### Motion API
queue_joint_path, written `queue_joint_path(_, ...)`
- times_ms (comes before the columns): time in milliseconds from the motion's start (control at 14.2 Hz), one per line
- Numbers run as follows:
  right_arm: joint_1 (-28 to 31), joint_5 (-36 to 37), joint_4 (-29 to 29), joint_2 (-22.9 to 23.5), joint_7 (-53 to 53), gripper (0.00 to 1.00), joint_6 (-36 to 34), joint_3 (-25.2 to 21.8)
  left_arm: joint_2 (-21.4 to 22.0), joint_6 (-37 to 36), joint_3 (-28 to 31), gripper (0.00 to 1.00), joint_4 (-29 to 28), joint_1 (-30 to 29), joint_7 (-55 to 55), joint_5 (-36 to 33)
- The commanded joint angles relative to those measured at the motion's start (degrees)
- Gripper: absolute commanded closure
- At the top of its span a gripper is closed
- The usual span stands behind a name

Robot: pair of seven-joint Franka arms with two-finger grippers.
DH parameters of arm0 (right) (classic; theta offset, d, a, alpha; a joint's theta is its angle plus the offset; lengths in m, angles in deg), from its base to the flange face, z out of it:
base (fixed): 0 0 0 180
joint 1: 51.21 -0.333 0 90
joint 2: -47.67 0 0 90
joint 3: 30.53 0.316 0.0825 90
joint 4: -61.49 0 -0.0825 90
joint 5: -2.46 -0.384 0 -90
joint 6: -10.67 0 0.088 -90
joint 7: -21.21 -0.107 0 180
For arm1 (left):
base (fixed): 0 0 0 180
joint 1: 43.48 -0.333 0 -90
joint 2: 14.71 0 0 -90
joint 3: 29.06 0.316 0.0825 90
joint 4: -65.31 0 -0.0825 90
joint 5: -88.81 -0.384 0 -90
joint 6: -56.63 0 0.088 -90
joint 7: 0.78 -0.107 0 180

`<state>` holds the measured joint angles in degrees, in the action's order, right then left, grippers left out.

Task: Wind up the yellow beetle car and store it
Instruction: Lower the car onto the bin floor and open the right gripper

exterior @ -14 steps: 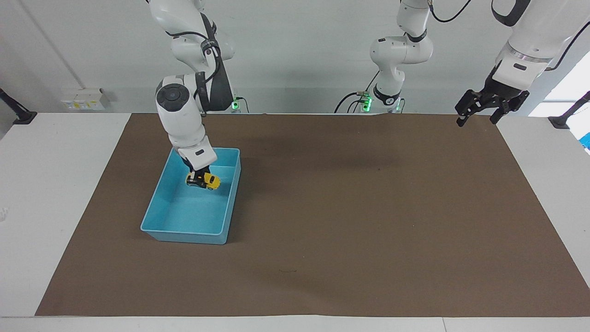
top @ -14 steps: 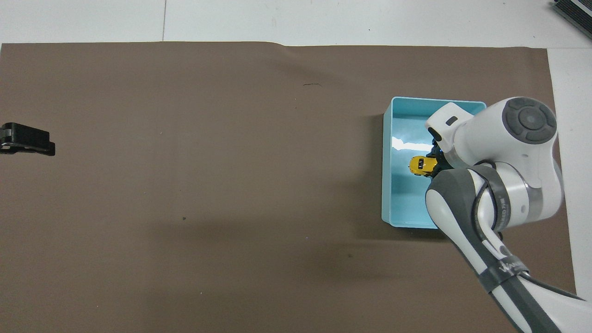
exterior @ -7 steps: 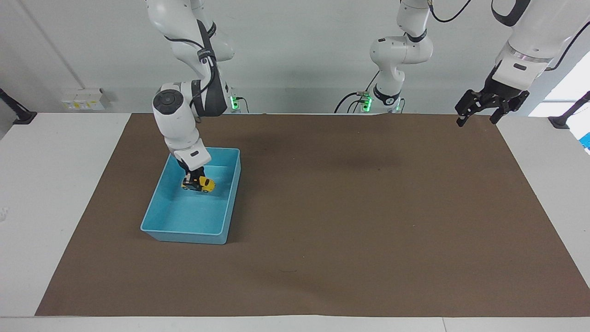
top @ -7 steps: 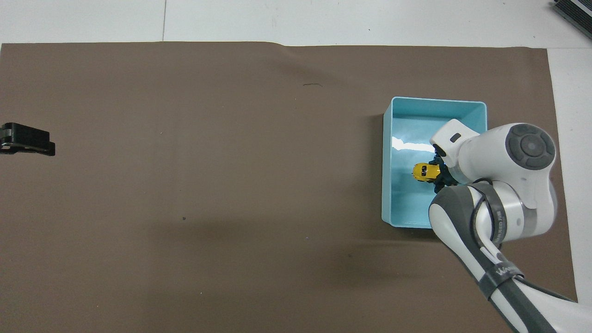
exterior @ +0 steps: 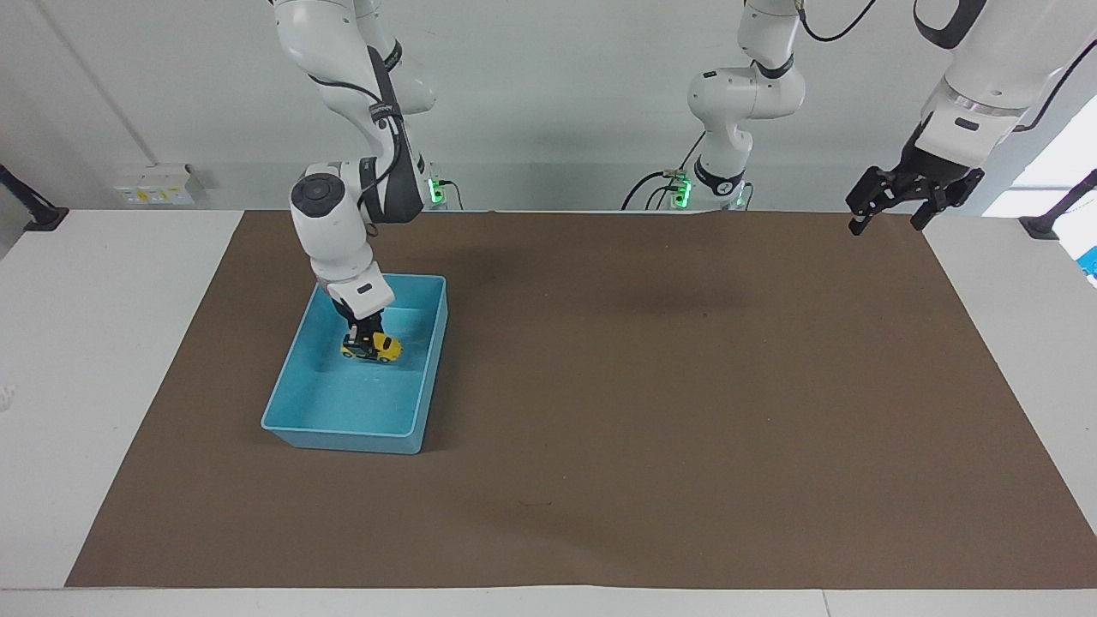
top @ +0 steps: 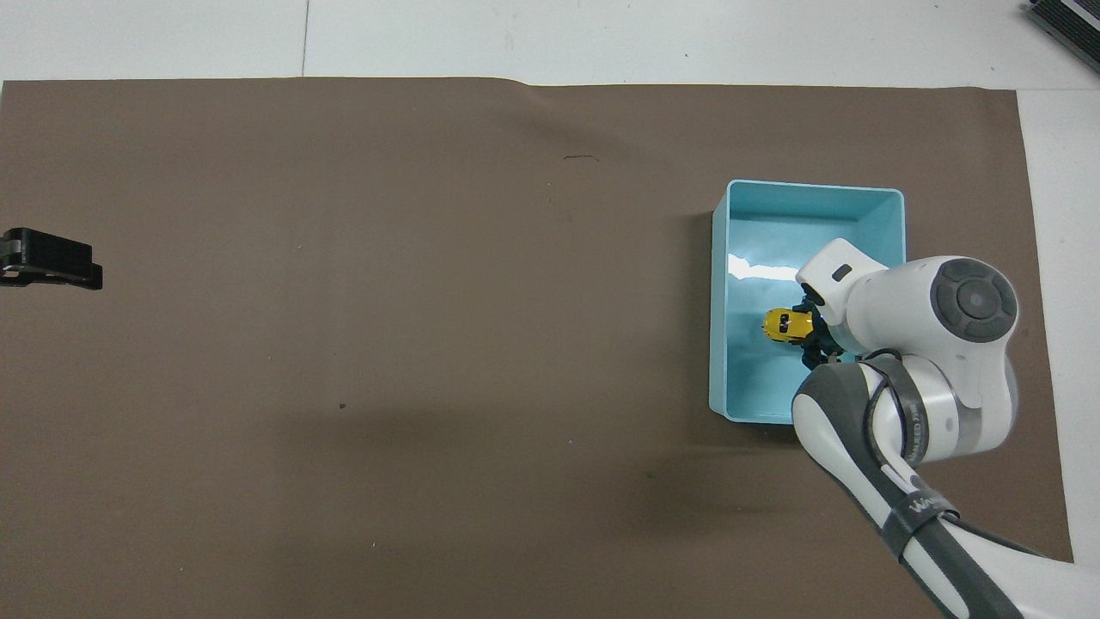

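Lowered a little since a second ago, my right claw (exterior: 367,336) grips the tiny yellow beetle-shaped toy car (exterior: 372,347) inside the light blue plastic bin (exterior: 296,386); released wound, it could race into a wall, while my left claw (exterior: 887,207) waits open above the counter's edge.

Tiny yellow beetle car (exterior: 371,346) sits low inside blue bin (exterior: 296,386).

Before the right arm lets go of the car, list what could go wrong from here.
1. The right gripper holds the yellow beetle car inside the light blue bin; whether its wheels touch the floor is unclear, so a release could drop or tip it.
2. If wound, the car may roll into a bin wall.
3. Pulling out, the gripper could catch the car. The left gripper waits over the mat's edge.
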<state>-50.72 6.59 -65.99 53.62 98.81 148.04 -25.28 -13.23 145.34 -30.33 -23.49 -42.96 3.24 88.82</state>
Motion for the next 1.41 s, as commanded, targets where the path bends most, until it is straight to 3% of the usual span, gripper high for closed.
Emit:
queue_joint_path(0,1.53,-0.88,-1.28,0.73,2.91,1.00,2.82,0.55,0.37,-1.18,-0.22,0.00,0.47,-0.61,-0.23,0.35)
queue_joint_path(563,1.45,-0.88,-1.98,1.96,3.08,1.00,5.11,0.55,0.37,-1.18,-0.22,0.00,0.47,-0.61,-0.23,0.35)
queue_joint_path(774,1.36,-0.88,-1.98,1.88,3.08,0.90,5.11,0.55,0.37,-1.18,-0.22,0.00,0.47,-0.61,-0.23,0.35)
queue_joint_path(985,1.36,-0.88,-2.07,1.87,2.99,0.86,5.02,0.55,0.37,-1.18,-0.22,0.00,0.47,-0.61,-0.23,0.35)
queue_joint_path(1055,1.36,-0.88,-2.07,1.87,3.08,0.81,4.93,0.55,0.37,-1.18,-0.22,0.00,0.47,-0.61,-0.23,0.35)
queue_joint_path(1126,1.18,-0.88,-2.07,1.87,3.08,0.67,4.84,0.55,0.37,-1.18,-0.22,0.00,0.47,-0.61,-0.23,0.35)
queue_joint_path(1266,1.18,-0.97,-1.98,1.96,2.47,0.22,4.67,0.55,0.37,-1.18,-0.22,0.00,0.47,-0.61,-0.23,0.35)
queue_joint_path(1337,1.10,-0.88,-1.89,1.96,2.38,0.06,4.58,0.55,0.37,-1.26,-0.22,0.00,0.56,-0.61,-0.23,0.35)
